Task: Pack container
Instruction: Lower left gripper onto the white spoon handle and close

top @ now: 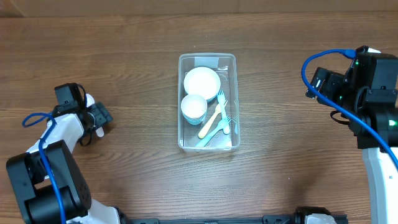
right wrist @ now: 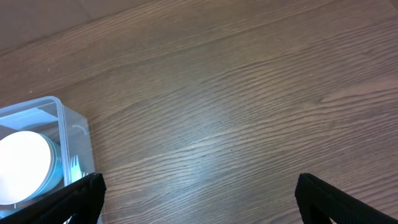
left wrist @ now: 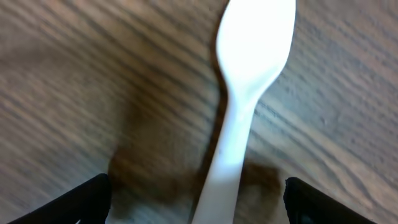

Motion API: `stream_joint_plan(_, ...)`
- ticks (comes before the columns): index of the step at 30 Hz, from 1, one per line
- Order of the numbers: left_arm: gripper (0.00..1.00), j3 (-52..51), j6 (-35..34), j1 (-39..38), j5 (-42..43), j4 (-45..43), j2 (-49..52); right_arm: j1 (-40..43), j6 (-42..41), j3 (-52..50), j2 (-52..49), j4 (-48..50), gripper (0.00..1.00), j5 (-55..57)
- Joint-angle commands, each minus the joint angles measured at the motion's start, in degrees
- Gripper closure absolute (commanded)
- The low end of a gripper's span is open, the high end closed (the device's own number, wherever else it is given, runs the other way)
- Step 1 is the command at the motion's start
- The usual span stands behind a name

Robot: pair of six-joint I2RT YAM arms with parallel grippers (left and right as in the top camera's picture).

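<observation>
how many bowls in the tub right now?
2. A white bowl sits at the far end of the container. A second bowl sits just nearer, beside the cutlery. More could be nested under either; cannot tell.

Blurred white spoon [left wrist: 245, 93], handle cut off at bottom edge, container [right wrist: 76, 146] cropped at left edge, bowl [right wrist: 25, 163] inside partly out of frame.

The clear rectangular plastic tub [top: 181, 99] holds a white round bowl [top: 202, 81] behind a smaller bowl [top: 194, 107], with plastic cutlery [top: 214, 122] to their right. A white plastic spoon [left wrist: 249, 74] lies well to the left.
</observation>
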State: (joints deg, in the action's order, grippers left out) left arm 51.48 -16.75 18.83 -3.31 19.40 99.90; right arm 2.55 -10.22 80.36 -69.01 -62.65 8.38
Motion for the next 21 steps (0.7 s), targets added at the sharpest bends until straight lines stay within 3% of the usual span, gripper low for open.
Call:
stream_joint_plan(1, 0.17, 1.0, 1.6, -0.7, -1.3, -2.2, 1.2, 0.0, 0.4, 1.1, 0.2, 0.2, 0.0, 0.6)
stream_joint_plan(9, 0.63, 1.0, 2.0, -5.9, -1.9, -3.2, 1.2, 0.0, 0.4, 1.1, 0.2, 0.2, 0.0, 0.6)
stream_joint_plan(11, 0.64, 1.0, 2.0, -6.0, -3.1, -3.0, 1.1, 0.0, 0.4, 1.1, 0.2, 0.2, 0.0, 0.6)
stream_joint_plan(13, 0.58, 1.0, 2.0, -6.0, -5.7, -2.1, 1.2, 0.0, 0.4, 1.1, 0.2, 0.2, 0.0, 0.6)
stream_joint_plan(17, 0.6, 1.0, 1.3, -6.0, -6.3, -1.2, 1.2, 0.0, 0.4, 1.1, 0.2, 0.2, 0.0, 0.6)
stream_joint_plan(21, 0.77, 1.0, 1.3, -6.1, -6.3, -1.5, 1.2, 0.0, 0.4, 1.1, 0.2, 0.2, 0.0, 0.6)
